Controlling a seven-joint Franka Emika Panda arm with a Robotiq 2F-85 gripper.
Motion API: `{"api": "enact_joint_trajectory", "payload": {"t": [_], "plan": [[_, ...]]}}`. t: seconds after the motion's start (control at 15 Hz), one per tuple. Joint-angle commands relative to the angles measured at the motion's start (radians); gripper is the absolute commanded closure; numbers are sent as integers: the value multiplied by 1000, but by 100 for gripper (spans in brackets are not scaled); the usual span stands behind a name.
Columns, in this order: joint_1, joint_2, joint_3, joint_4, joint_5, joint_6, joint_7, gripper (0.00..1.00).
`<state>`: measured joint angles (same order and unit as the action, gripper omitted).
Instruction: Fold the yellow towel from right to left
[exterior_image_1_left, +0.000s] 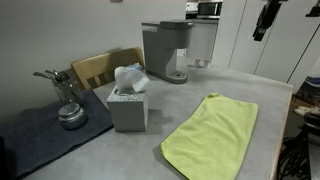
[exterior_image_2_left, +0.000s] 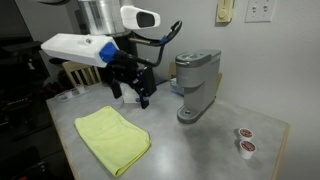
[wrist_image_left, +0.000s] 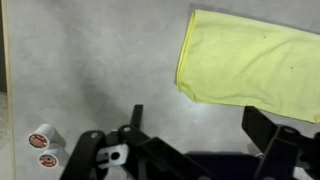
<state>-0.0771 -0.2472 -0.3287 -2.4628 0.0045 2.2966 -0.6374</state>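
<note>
Towel of yellow cloth (exterior_image_2_left: 112, 138) lying flat at left on grey tabletop (exterior_image_2_left: 200, 148), my black two-finger gripper (exterior_image_2_left: 130, 95) hanging just past its far edge, jaws wide and empty, grey coffee machine (exterior_image_2_left: 197, 85) next, two small pods (exterior_image_2_left: 243, 142) far right.

The arm (exterior_image_2_left: 82, 47) hangs raised, its jaws pointing down, spread wide apart.
</note>
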Motion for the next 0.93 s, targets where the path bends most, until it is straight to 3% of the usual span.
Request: {"api": "enact_joint_trajectory", "payload": {"t": [0.0,0.27,0.33,0.87], "plan": [[-11,70,-36,20,106,26,-166,0],[-3,132,-53,43,323,-19,-418,0],[-34,82,-16,7,257,4,-321,0],[-41,125,9,10,278,8,-264,0]]}}
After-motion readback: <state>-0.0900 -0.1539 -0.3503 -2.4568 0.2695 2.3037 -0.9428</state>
